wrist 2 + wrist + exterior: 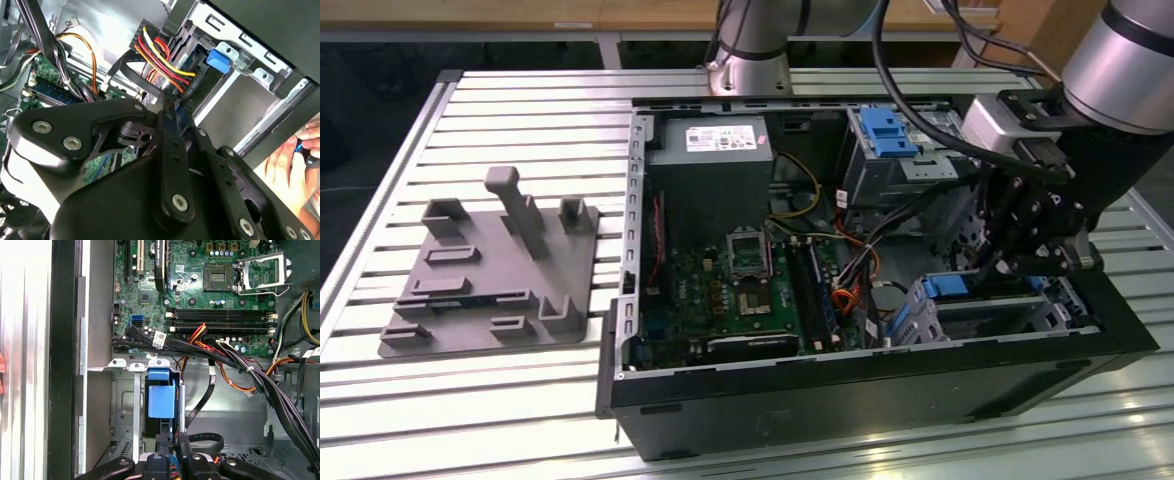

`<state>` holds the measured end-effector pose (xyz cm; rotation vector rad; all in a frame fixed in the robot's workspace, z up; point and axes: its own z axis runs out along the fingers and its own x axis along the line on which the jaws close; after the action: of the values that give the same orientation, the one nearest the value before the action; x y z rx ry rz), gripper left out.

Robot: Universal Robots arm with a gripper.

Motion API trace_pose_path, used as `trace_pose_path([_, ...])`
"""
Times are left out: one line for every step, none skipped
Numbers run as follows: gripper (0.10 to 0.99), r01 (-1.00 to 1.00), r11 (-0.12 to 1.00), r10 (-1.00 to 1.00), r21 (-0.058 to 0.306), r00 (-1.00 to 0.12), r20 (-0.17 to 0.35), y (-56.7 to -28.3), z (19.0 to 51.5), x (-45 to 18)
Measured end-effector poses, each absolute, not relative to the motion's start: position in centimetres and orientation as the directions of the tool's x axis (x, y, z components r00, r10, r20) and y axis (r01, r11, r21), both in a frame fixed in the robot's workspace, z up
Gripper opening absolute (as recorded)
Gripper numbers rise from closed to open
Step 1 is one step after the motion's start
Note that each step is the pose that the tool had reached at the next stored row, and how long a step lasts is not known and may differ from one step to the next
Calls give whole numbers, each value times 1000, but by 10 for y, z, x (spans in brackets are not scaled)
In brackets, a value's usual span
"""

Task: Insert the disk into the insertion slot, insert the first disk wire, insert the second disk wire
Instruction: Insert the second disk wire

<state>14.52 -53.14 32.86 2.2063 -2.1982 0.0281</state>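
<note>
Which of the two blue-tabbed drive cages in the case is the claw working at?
The low cage at the exterior view's lower right, directly under the claw. The taller cage with the blue latch stands further back, apart from it.

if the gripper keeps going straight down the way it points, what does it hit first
Most likely the disk in its blue carrier, seated in the insertion slot just ahead of the gripper; depth is hard to judge.
</note>
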Motion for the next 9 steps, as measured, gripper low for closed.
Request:
trace_pose_path([196,-1000,-4,-999,6,4,32,-531,328,145])
trace_pose_path([196,-1000,-4,-999,6,4,32,-531,327,145])
trace_pose_path([196,-1000,-4,-999,6,4,32,-531,327,145])
trace_pose_path([196,-1000,-4,-999,6,4,32,-531,326,145])
trace_pose_path([196,-1000,-4,-999,6,4,33,-531,326,145])
trace_pose_path([196,-1000,-4,-999,6,4,33,-531,326,145])
trace_pose_path([208,-1000,-4,-999,6,4,32,-531,325,145])
trace_pose_path([208,-1000,-4,-999,6,4,32,-532,325,145])
trace_pose_path([263,-1000,-4,-999,6,4,32,-532,325,145])
